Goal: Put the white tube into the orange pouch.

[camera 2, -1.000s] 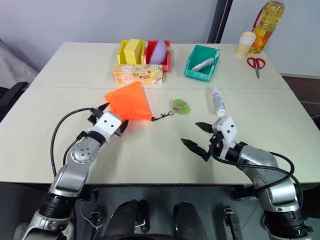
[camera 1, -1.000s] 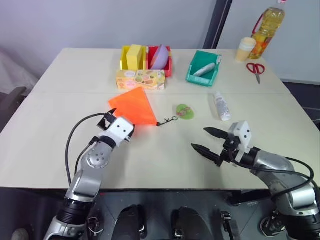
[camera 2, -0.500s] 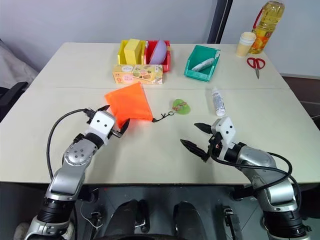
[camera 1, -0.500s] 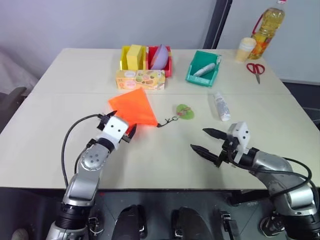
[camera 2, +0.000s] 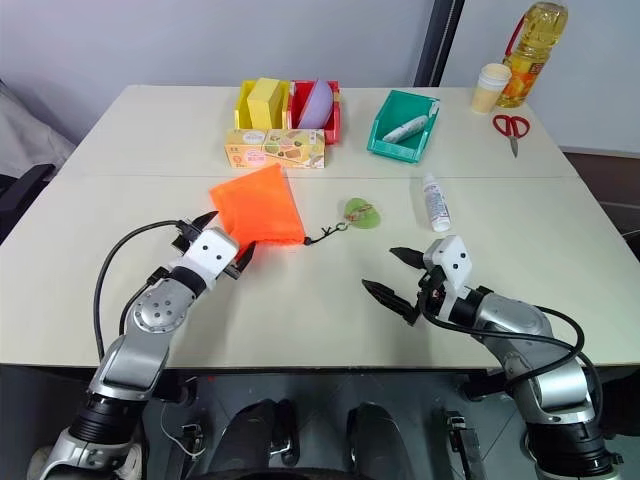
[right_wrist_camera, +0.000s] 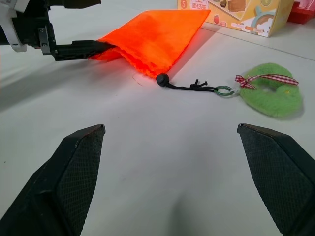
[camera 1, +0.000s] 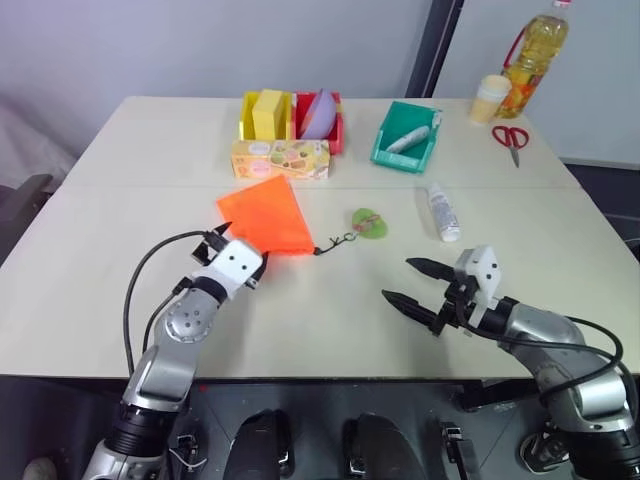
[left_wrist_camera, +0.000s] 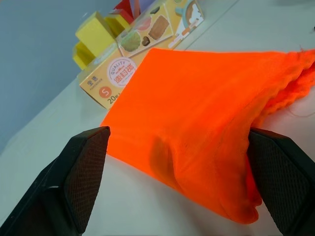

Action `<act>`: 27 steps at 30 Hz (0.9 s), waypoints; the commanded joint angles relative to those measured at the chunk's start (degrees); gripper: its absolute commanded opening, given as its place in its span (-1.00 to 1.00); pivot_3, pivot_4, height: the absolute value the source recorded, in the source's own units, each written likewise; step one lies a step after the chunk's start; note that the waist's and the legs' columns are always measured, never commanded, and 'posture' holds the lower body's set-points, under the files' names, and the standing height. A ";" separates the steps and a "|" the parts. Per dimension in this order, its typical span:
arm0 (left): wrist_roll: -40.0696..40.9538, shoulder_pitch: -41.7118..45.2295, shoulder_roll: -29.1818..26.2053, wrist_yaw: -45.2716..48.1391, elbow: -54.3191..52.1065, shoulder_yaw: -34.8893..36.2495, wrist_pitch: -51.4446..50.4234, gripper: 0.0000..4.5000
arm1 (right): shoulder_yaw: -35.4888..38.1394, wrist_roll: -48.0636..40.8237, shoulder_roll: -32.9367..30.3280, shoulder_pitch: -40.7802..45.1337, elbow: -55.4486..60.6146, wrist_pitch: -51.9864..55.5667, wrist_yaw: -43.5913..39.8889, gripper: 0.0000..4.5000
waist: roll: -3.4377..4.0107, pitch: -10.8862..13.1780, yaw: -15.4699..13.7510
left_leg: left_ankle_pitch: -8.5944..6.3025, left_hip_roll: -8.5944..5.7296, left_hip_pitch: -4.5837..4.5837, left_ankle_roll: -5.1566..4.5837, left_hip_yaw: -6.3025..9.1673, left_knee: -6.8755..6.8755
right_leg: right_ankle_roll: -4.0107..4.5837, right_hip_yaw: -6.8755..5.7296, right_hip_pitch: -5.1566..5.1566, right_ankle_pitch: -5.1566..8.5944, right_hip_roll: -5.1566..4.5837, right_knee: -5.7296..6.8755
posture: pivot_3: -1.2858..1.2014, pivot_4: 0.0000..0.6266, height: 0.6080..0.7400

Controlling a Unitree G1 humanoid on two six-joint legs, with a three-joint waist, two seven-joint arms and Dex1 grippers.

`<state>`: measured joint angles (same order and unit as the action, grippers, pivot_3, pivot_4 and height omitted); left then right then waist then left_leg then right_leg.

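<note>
Two grippers work over a pale table [camera 2: 300,320]. The orange pouch [camera 2: 256,205] lies flat on it toward the robot's left, a bright orange fabric piece, wide at its far edge near a printed carton [camera 2: 275,148] and narrowing to a gathered, wrinkled mouth at the near end. From that mouth a thin dark cord [right_wrist_camera: 189,86] with a round black stopper runs to a fuzzy green round tag [camera 2: 363,213] tied with a checked ribbon. The left gripper [camera 2: 215,240] sits at the pouch's near end with its two black fingers [left_wrist_camera: 74,172] spread wide, the orange cloth lying between them; whether they touch it cannot be told. The right gripper [camera 2: 398,276] hangs above bare table, well apart from the pouch, its fingers [right_wrist_camera: 74,172] likewise spread and holding nothing. The white tube [camera 2: 434,203] lies on the table beyond the right gripper, near the green tag.
</note>
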<state>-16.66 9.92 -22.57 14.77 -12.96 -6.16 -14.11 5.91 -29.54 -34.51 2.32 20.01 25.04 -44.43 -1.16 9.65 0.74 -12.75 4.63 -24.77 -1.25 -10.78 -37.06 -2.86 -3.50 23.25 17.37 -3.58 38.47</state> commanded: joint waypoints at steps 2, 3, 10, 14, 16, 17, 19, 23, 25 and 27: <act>-0.92 1.44 -0.14 0.03 -0.39 -0.73 1.60 1.00 | 0.58 -0.64 0.12 0.44 2.12 -0.32 0.13 0.99 | 0.00 0.00 -0.05 | 0.00 0.00 0.00 0.00 0.00 0.00 | 0.00 0.00 0.00 0.00 0.00 0.00 | 0.03 -0.52 0.80; -0.96 1.59 -0.07 0.00 -0.26 -0.78 1.62 1.00 | 0.53 -0.64 0.14 0.49 2.10 -0.31 0.14 0.99 | 0.00 0.00 -0.04 | 0.00 0.00 0.00 0.00 0.00 0.00 | 0.00 0.00 0.00 0.00 0.00 0.00 | 0.03 -0.52 0.80; 0.76 1.80 0.36 1.17 -1.03 -0.92 2.19 1.00 | 0.62 -0.79 -0.03 0.69 1.95 -0.16 -0.03 0.99 | 0.00 0.00 -0.01 | 0.00 0.00 0.00 0.00 0.00 0.00 | 0.00 0.00 -0.01 0.00 0.00 0.00 | 0.03 -0.52 0.80; 3.14 1.13 0.81 2.87 -2.78 -0.65 2.89 1.00 | 0.71 -0.76 -0.02 0.39 1.86 -0.32 -0.11 0.99 | 0.00 0.00 0.01 | 0.00 0.00 0.00 0.00 0.00 -0.01 | 0.00 0.00 -0.01 0.00 0.00 0.01 | 0.03 -0.52 0.80; 3.10 1.35 0.79 3.01 -2.67 -0.77 2.88 1.00 | 0.59 -0.64 0.14 0.13 1.89 -0.50 -0.05 0.99 | 0.00 0.00 -0.03 | 0.00 0.00 0.00 0.00 0.00 -0.01 | -0.01 0.00 -0.01 0.00 0.00 0.01 | 0.03 -0.52 0.80; 2.96 1.57 0.81 2.93 -2.33 -0.84 2.90 1.00 | 0.51 -0.59 0.24 0.04 1.91 -0.58 -0.02 0.99 | 0.00 0.00 -0.04 | 0.00 0.00 0.00 0.00 0.00 -0.01 | -0.01 0.00 -0.01 0.00 0.00 0.01 | 0.03 -0.52 0.80; 2.67 1.94 0.87 2.64 -1.82 -0.93 2.83 1.00 | 0.40 -0.54 0.36 -0.05 1.93 -0.66 0.03 0.99 | 0.00 0.00 -0.02 | 0.00 0.00 0.00 0.00 0.00 -0.02 | -0.01 0.00 -0.01 0.00 0.00 0.01 | 0.03 -0.52 0.80; 1.96 2.87 1.10 2.22 -0.57 -1.59 2.83 1.00 | 0.31 -0.57 0.54 -0.28 2.28 -0.61 0.25 0.99 | 0.00 0.00 -0.04 | 0.00 0.00 0.00 0.00 0.00 -0.02 | -0.01 0.00 -0.01 0.00 0.00 0.02 | 0.03 -0.52 0.80; 1.74 3.39 1.20 2.37 0.15 -2.24 3.29 1.00 | 0.30 -0.58 0.58 -0.37 2.45 -0.56 0.37 0.99 | 0.00 0.00 -0.03 | 0.00 0.00 0.00 0.00 0.00 -0.03 | -0.01 0.00 -0.02 0.00 0.00 0.02 | 0.03 -0.52 0.80; 1.90 4.24 1.58 2.82 0.95 -3.05 3.83 1.00 | 0.31 -0.55 0.64 -0.39 2.52 -0.53 0.44 0.99 | 0.00 0.00 -0.07 | 0.00 0.00 0.00 0.00 0.00 -0.04 | -0.01 0.00 -0.02 -0.01 0.01 0.03 | 0.03 -0.52 0.80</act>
<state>-14.53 12.97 -21.31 17.42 -11.43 -8.41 -11.84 5.91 -29.59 -34.23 2.00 20.16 25.13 -44.14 -1.16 9.65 0.67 -12.75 4.63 -24.77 -1.25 -10.79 -37.10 -2.87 -3.50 23.23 17.36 -3.57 38.51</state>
